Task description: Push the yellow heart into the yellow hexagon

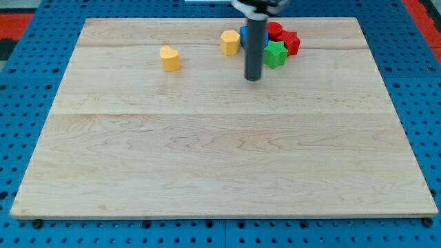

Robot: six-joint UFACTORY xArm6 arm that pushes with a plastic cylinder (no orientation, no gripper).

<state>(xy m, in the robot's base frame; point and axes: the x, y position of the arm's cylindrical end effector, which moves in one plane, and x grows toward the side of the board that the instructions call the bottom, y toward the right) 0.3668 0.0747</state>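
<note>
The yellow heart [169, 58] lies on the wooden board at the view's upper left of centre. The yellow hexagon [230, 42] lies to its right, near the view's top, apart from the heart. My tip [253, 78] is on the board below and to the right of the hexagon, well right of the heart, touching neither. The rod rises from the tip toward the view's top and hides part of the blocks behind it.
A cluster sits right of the hexagon: a blue block [243, 36] mostly hidden by the rod, a green star [275, 54], a red star [289, 43] and a red round block [275, 30]. The wooden board [220, 165] rests on a blue pegboard.
</note>
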